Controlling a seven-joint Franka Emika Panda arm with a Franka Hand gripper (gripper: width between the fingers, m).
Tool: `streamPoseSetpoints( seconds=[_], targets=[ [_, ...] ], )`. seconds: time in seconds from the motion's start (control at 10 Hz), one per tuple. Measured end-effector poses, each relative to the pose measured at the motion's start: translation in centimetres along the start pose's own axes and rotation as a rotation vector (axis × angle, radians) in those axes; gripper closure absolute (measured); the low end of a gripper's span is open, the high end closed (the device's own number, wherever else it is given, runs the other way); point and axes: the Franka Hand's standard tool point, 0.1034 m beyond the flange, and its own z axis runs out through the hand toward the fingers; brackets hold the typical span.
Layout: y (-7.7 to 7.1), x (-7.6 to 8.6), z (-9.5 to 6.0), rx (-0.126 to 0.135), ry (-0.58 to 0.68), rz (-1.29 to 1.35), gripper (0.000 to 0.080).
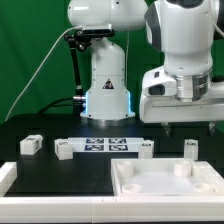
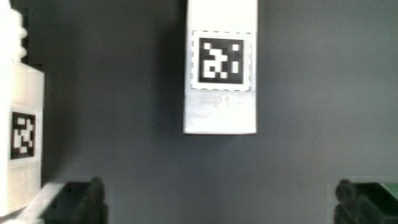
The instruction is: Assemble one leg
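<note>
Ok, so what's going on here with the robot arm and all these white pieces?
The arm's end effector hangs open and empty just above a leg toward the exterior view's right. The wrist view shows that leg ahead of the spread fingers, not between them, so nothing is grasped yet. The large white tray-like piece lies in front, and the marker board lies beyond it.

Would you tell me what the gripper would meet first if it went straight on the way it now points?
Probably the bare black table: in the wrist view the open gripper frames only dark surface, with the leg lying just off its line. Depth is unclear.
</note>
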Motion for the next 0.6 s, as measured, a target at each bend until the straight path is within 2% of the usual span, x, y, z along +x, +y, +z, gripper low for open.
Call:
streamPoseSetpoints(
  seconds=[0.3,0.4,0.6],
  targets=[
    [0.3,-0.9,0.8,-0.029,-0.327,0.007,0.0150],
    [-0.2,-0.8,1.6,-0.041,-0.389,0.027,0.0150],
    [-0.5,-1.8,3.0,-0.073,-0.554,0.034,0.0150]
  ],
)
